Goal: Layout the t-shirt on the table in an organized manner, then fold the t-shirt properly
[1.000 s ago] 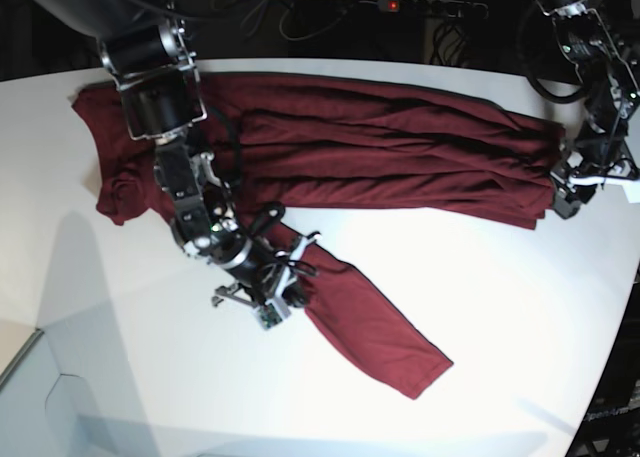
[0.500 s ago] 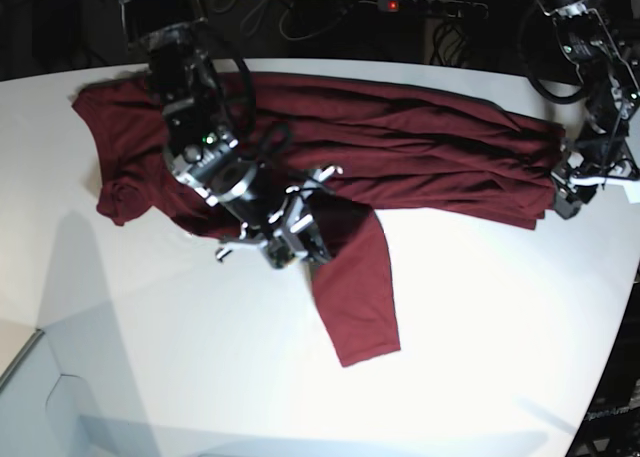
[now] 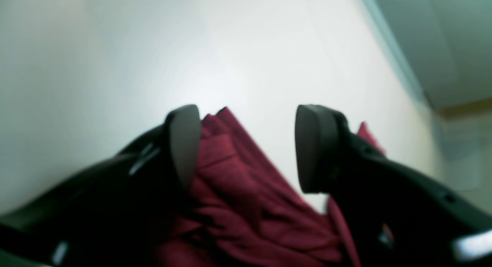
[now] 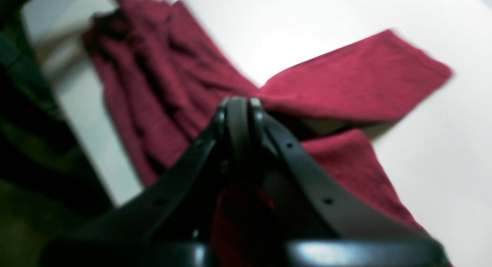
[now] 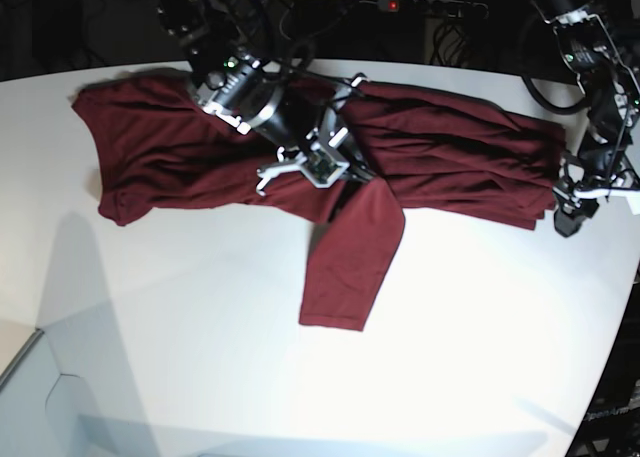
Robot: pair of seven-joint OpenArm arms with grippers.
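You have a broad white worktop (image 5: 200, 377) with the maroon t-shirt (image 5: 450, 147) spread across its 12 o'clock side, one sleeve (image 5: 350, 267) trailing toward 6 o'clock near the centre.

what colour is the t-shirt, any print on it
Plain dark maroon t-shirt, no print; clearest in the base view.

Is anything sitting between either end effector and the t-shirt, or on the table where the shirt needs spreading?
Nothing visible. The right end effector is shut on the t-shirt at its sleeve; the left end effector stands open over the shirt's edge. The table shows only the shirt.
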